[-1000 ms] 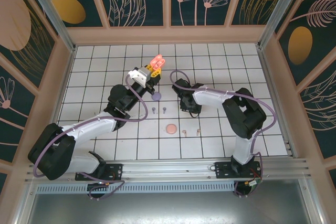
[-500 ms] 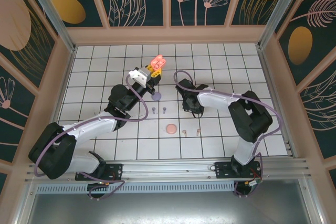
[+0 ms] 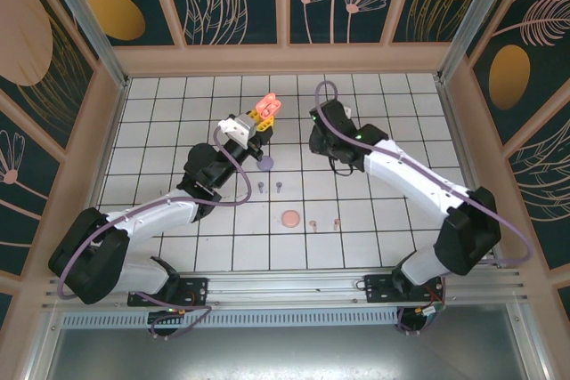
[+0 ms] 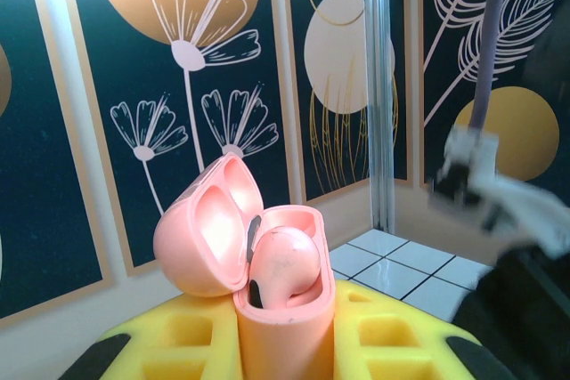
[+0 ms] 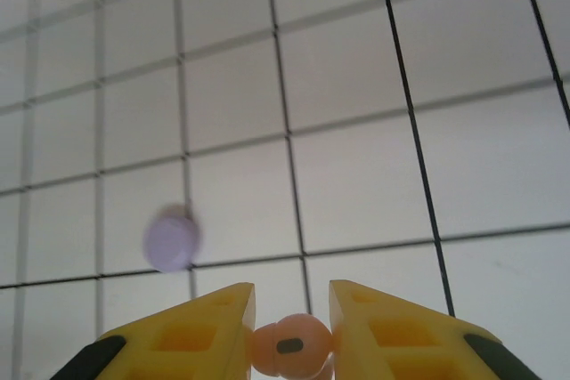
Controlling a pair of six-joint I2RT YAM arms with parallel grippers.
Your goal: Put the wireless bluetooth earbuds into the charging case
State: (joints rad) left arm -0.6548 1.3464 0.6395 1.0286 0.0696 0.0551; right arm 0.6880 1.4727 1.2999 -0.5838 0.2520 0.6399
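My left gripper (image 4: 285, 344) is shut on a salmon-pink charging case (image 4: 287, 322), held upright above the floor with its lid swung open to the left. One pink earbud (image 4: 283, 264) sits in the case. The same case (image 3: 265, 108) shows at the left arm's tip in the top view. A second pink earbud (image 5: 292, 346) is pinched between the yellow fingers of my right gripper (image 5: 292, 331), above the tiles and to the right of the case. Two lilac earbuds (image 3: 260, 188) (image 3: 278, 187) and two pink earbuds (image 3: 313, 223) (image 3: 335, 222) lie on the floor.
A round lilac case (image 3: 264, 164) lies closed on the tiles just below the left gripper and looks blurred in the right wrist view (image 5: 171, 239). A round pink case (image 3: 290, 218) lies nearer the bases. Patterned walls enclose the white tiled floor (image 3: 401, 113).
The right arm has risen from the middle tiles and swung toward the back with the pink earbud in its fingers. The left arm and its case have stayed still.
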